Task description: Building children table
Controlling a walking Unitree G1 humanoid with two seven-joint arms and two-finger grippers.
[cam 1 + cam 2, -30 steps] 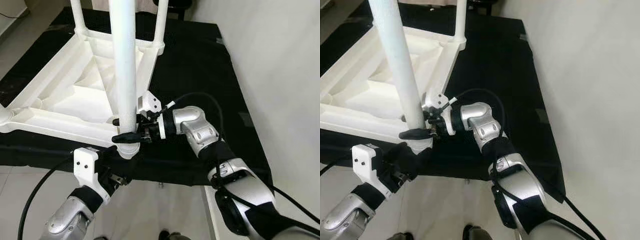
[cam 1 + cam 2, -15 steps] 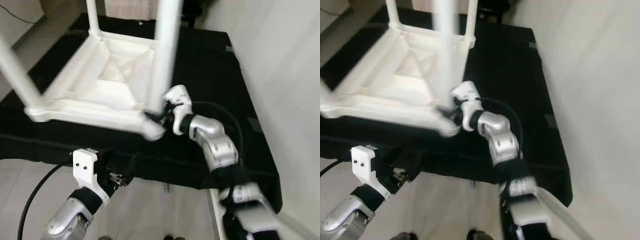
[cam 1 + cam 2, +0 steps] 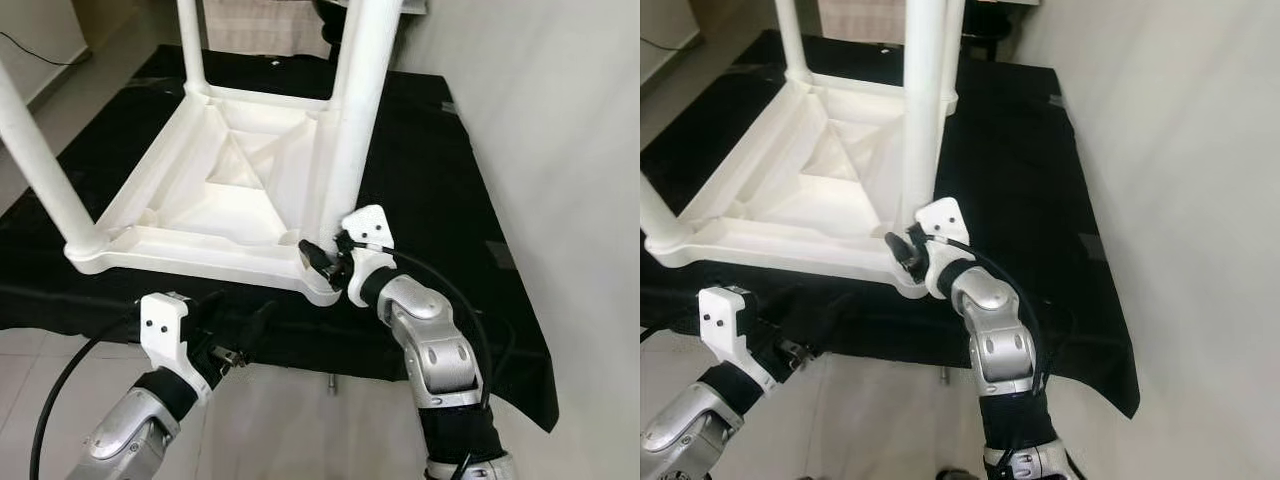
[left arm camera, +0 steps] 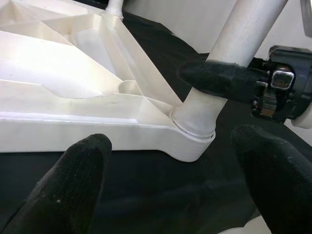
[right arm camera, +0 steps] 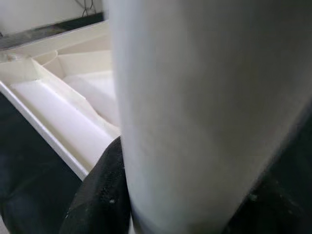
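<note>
Left eye view: upturned white children's table [image 3: 215, 190] across the upper left and centre of the frame, resting on a black-draped worktop [image 3: 420, 150], legs pointing up. Near corner leg [image 3: 350, 130] rising from its socket at lower centre; right gripper [image 3: 318, 262] clamped on the leg's base just above the socket. Left gripper [image 3: 235, 322] at lower left, jaws spread, below the table's near edge and holding nothing. Right eye view: same layout, the leg [image 3: 922, 110] at upper centre, the right gripper [image 3: 906, 248] pinching its foot at mid frame, the left arm low in the bottom left corner. Left wrist view: two spread black fingers [image 4: 73, 180] across the bottom of the frame, the corner socket [image 4: 192, 131] between and beyond them, apart from both; one black finger of the right gripper [image 4: 219, 78] pressed against the leg at upper right. Right wrist view: the leg [image 5: 204, 107] large through centre and right, close between the jaws, a dark finger [image 5: 105, 195] at its lower left. Probable step in hand: seating or tightening this leg in the corner. Best done by keeping the leg square to the socket, pressing or turning steadily along its axis, and bracing the frame with the free gripper to stop any slide on the cloth.
</note>
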